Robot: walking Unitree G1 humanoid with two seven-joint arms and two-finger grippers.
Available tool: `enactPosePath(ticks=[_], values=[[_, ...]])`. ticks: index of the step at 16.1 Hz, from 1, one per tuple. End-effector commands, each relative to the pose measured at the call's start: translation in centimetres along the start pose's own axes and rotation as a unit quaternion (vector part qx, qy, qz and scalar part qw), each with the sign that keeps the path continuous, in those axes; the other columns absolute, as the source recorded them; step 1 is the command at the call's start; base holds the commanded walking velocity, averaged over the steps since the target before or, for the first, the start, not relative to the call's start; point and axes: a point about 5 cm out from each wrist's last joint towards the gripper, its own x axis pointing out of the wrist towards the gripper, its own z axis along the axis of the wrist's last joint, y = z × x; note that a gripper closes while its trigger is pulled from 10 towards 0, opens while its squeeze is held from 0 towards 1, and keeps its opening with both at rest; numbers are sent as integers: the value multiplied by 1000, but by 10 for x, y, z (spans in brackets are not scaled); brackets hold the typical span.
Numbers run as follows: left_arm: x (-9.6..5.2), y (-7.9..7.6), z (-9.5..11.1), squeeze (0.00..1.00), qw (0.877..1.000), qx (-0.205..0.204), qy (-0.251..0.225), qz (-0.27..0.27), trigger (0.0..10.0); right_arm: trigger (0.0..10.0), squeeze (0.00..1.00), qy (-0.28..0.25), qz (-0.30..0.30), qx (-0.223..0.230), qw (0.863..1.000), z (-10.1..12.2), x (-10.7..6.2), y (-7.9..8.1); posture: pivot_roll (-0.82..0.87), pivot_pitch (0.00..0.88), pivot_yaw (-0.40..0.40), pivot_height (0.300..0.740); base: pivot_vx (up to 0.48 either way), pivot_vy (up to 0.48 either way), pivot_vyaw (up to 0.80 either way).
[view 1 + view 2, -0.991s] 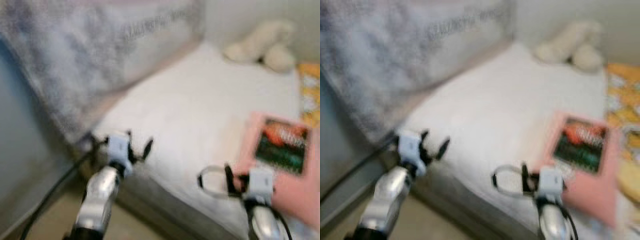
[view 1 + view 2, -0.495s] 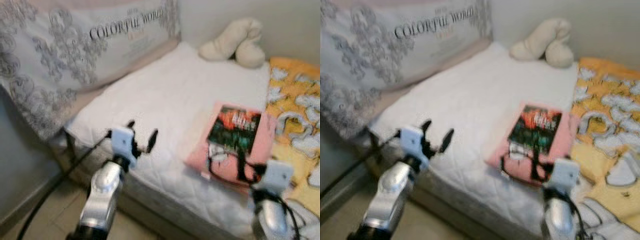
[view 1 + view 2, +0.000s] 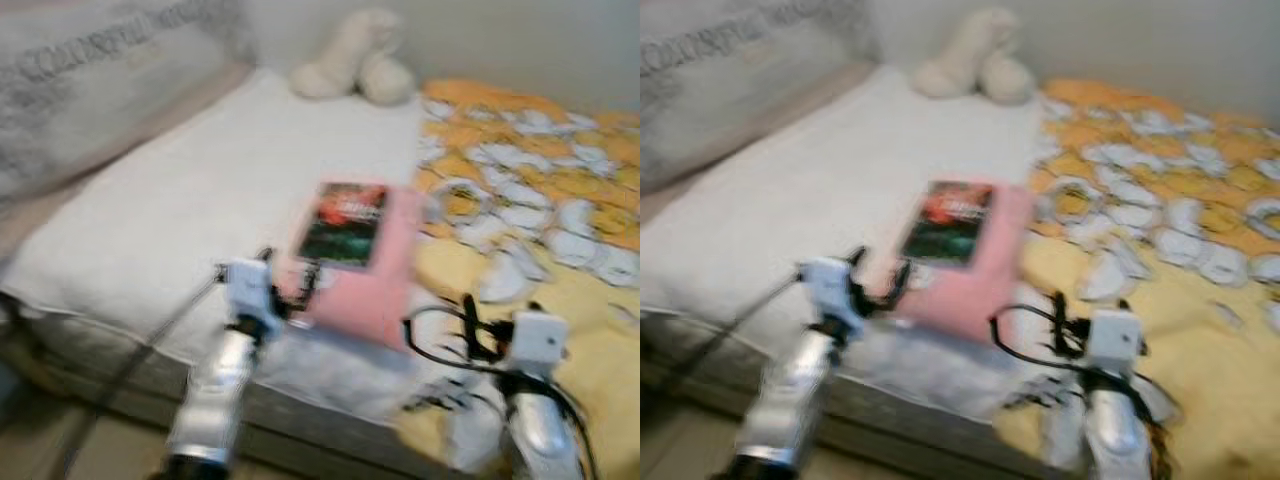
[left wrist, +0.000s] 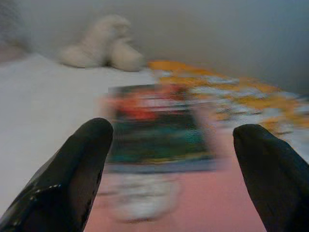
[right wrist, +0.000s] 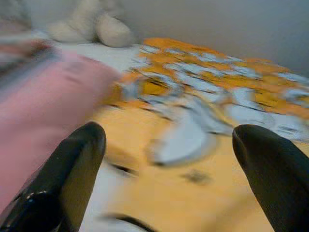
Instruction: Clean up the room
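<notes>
A soft pink item (image 3: 362, 275) with a dark red and green picture on it lies on the white mattress (image 3: 180, 200), near the bed's front edge. My left gripper (image 3: 290, 290) hovers at the item's near left corner, fingers open; in the left wrist view the item (image 4: 159, 125) lies straight ahead between the two black fingers (image 4: 72, 174). My right gripper (image 3: 470, 320) is open over the yellow blanket (image 3: 540, 200), just right of the item. The right wrist view shows the pink item (image 5: 43, 111) on one side and the yellow blanket (image 5: 203, 111) ahead.
A cream plush toy (image 3: 350, 60) lies at the far end of the bed against the wall. A grey patterned pillow (image 3: 90, 70) leans at the far left. The bed's front edge (image 3: 130, 375) runs below the grippers, with bare floor (image 3: 40, 450) beneath.
The camera has swung to the right, so the bed, pink item and pillow have slid left in the picture. The left gripper now sits at the pink item's corner and the right one over the blanket.
</notes>
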Motion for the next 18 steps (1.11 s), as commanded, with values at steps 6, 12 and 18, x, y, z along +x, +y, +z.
enactPosePath(ticks=[6,12,18], values=[[-12,9,-2,0,1000,25,11,15,10000,10000,0,9,30,11,999,-1,2,13,117,0,-10,740,0,-454,0],[-10,30,-12,0,996,14,39,76,10000,10000,0,16,39,15,999,-3,3,15,110,0,-7,740,0,-453,0],[-3,26,-8,0,998,25,33,50,10000,10000,0,17,14,21,1000,-9,2,6,109,0,2,740,0,-446,0]])
